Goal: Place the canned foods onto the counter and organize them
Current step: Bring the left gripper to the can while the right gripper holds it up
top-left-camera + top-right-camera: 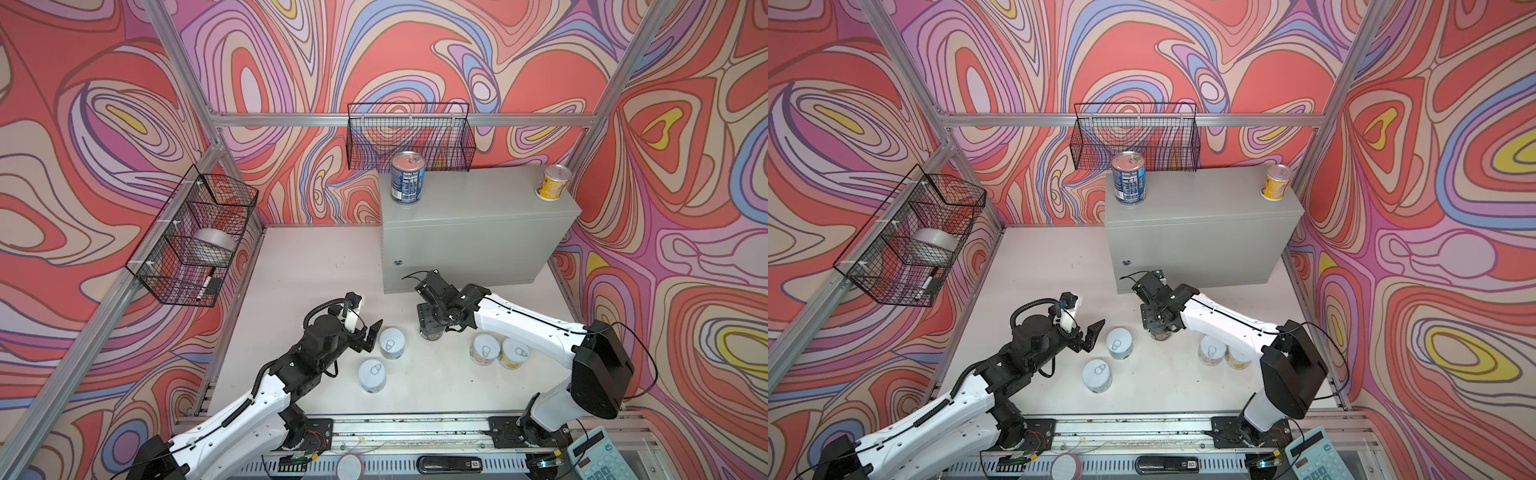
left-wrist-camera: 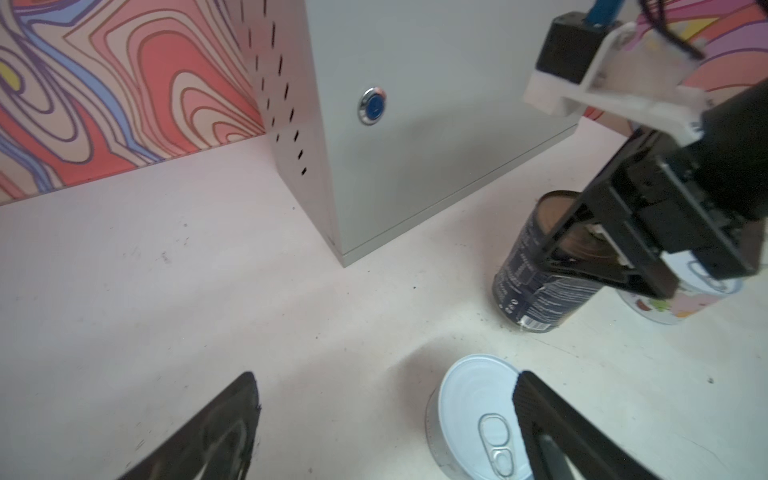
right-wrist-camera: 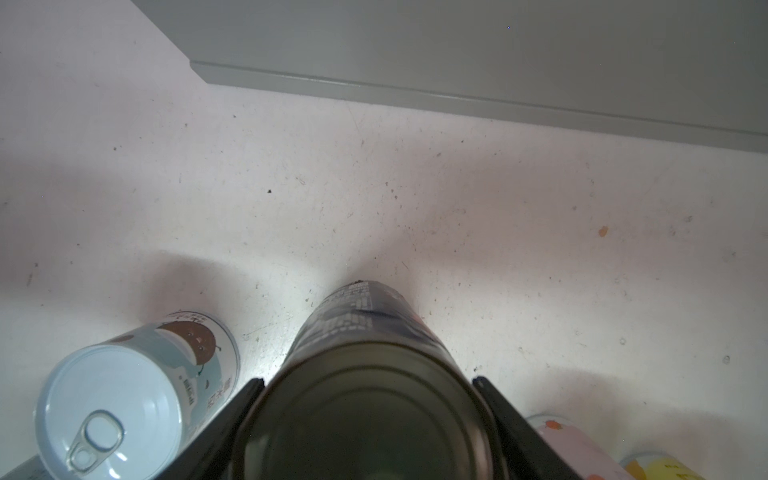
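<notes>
The right hand [image 3: 366, 379] is pinching a tall dark blue can [image 2: 536, 299] across its upper wall, one finger pressed to each side. The can stands upright on the white work surface [image 1: 316, 266], at six o'clock from the grey counter [image 1: 478, 195]. The left hand [image 2: 384, 379] is spread wide and holds nothing, at nine o'clock of a pale blue can [image 1: 391, 343]. A second dark blue can [image 1: 407, 176] and a yellow can [image 1: 552, 183] already stand on the counter. The held tin looks rigid and probably weighty, with a slick label. A firm grip across its width, keeping it level, should suit it.
</notes>
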You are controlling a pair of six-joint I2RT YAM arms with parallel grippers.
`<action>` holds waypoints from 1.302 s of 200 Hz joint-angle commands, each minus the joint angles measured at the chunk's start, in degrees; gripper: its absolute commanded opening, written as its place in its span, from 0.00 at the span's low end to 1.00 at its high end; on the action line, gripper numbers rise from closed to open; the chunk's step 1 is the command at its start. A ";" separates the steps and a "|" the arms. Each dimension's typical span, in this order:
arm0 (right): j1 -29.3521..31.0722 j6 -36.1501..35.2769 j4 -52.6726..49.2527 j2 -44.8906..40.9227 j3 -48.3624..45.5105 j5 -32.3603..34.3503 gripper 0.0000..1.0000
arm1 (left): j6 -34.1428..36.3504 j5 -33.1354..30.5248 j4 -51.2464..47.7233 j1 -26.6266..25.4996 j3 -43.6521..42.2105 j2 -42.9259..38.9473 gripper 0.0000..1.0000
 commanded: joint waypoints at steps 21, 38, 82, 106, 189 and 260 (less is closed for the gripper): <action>-0.74 -2.87 2.00 -4.42 5.50 -2.12 0.67 | -5.13 9.96 0.33 -0.15 3.23 3.92 1.00; -1.26 -4.59 1.18 -5.07 7.57 -3.63 0.67 | -5.02 12.95 1.25 -0.16 4.02 5.03 1.00; -2.28 -7.76 -1.58 -5.05 12.68 -7.90 0.67 | -5.84 12.65 6.04 -0.24 4.49 8.31 1.00; -2.56 -8.72 -2.18 -5.07 14.76 -10.39 0.67 | -7.00 13.11 10.12 -0.24 4.49 10.28 1.00; -3.20 -11.67 -4.36 -2.21 22.09 -13.85 0.68 | -3.20 20.45 15.81 -0.24 10.44 20.02 0.88; -4.35 -12.27 -6.02 -1.44 24.19 -19.07 0.67 | -1.08 21.37 20.03 -0.24 13.88 26.70 0.88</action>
